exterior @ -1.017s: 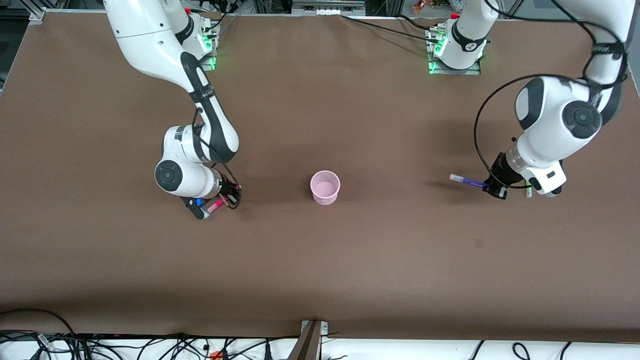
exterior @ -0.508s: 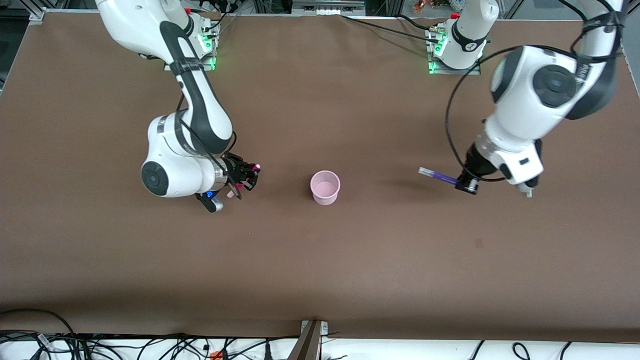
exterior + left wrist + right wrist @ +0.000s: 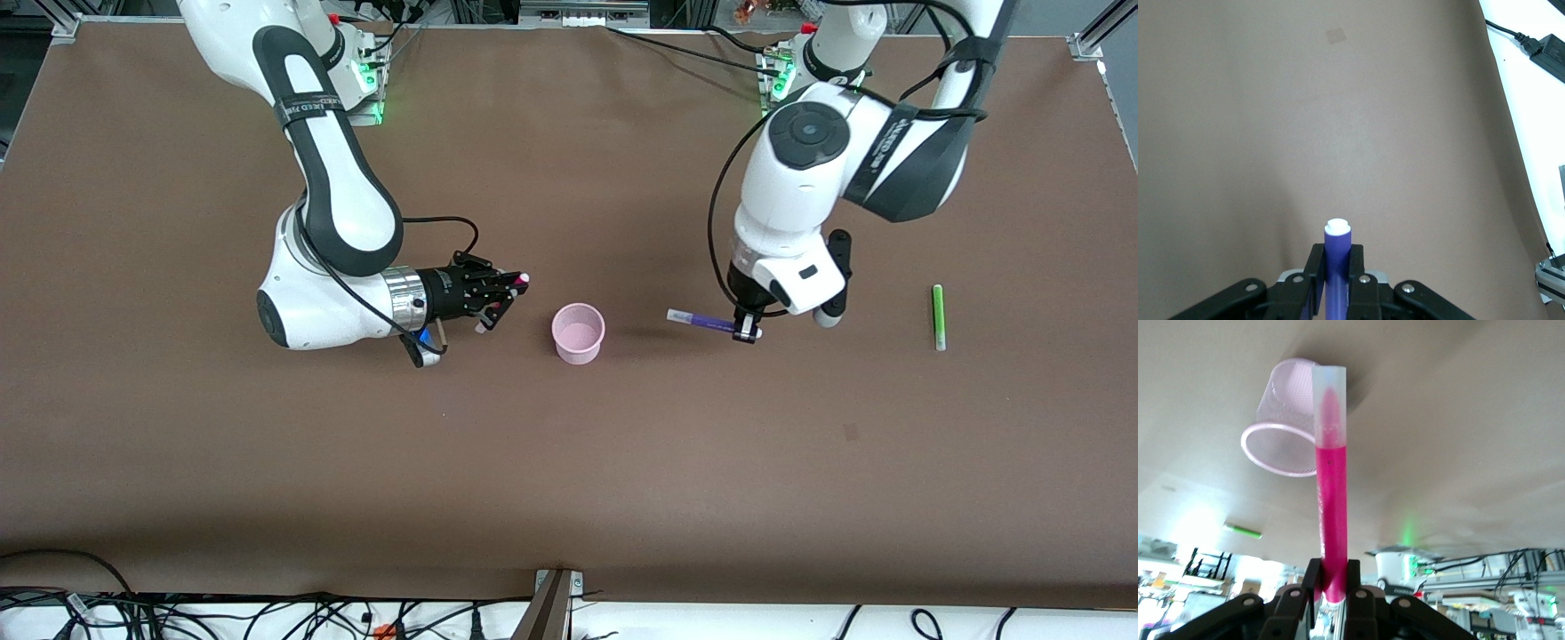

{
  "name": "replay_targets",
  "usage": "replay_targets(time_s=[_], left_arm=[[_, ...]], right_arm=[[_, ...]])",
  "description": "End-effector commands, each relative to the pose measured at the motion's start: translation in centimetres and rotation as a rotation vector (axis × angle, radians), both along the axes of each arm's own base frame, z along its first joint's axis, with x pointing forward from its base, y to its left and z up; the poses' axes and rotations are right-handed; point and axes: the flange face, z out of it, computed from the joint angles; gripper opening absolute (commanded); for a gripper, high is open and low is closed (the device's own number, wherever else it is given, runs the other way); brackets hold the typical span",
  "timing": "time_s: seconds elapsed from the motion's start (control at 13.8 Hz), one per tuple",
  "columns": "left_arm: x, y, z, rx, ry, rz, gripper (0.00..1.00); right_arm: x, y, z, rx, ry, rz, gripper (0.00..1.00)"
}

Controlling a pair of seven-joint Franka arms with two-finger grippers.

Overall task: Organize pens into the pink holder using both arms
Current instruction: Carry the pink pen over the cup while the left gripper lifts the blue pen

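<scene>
While both arms carried pens, you had pink holder (image 3: 578, 332) upright at mid-table, nothing visible inside. Green pen (image 3: 937, 316) lay flat, well apart from holder, toward left arm's end. Left gripper (image 3: 745, 332) pinched purple pen (image 3: 700, 320) near level, over table beside holder. Right gripper (image 3: 498, 293) pinched magenta pen (image 3: 517, 280), just beside holder toward right arm's end. Step, as you'd judge: carry to holder. Next: tip each pen upright over rim, one arm first, then release.
</scene>
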Motion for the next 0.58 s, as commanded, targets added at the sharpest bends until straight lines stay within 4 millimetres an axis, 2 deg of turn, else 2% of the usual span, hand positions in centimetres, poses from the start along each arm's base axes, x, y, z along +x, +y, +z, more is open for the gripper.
replay_targets(time_s=[0.0, 0.15, 0.29, 0.51], left_arm=[[0.6, -0.6, 0.2, 0.022, -0.021, 0.014, 0.0], [0.8, -1.0, 0.0, 0.019, -0.022, 0.023, 0.0], [1.0, -1.0, -0.1, 0.021, -0.028, 0.037, 0.0], [0.8, -1.3, -0.2, 0.032, -0.033, 0.032, 0.0]], right_arm=[[0.3, 0.9, 0.6, 0.073, 0.037, -0.049, 0.0], [0.1, 2.8, 0.1, 0.141, 0.063, -0.1, 0.0], [0.2, 3.8, -1.0, 0.188, 0.083, -0.159, 0.0], [0.2, 5.3, -3.6, 0.257, 0.122, -0.237, 0.0]])
